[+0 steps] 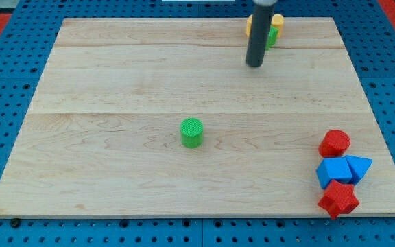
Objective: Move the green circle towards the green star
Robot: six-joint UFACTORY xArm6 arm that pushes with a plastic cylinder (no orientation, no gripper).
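Note:
The green circle (pixel 192 132) stands alone near the middle of the wooden board (pixel 115 82). The green star (pixel 271 37) is at the view's top, mostly hidden behind my rod, with only a green sliver showing to the rod's right. My tip (pixel 254 65) rests on the board just below the green star, far up and to the right of the green circle.
A yellow block (pixel 277 20) sits against the green star at the top edge, with another yellow piece (pixel 249 26) left of the rod. At the lower right are a red circle (pixel 334 143), two blue blocks (pixel 335 172) (pixel 358 167) and a red star (pixel 338 199).

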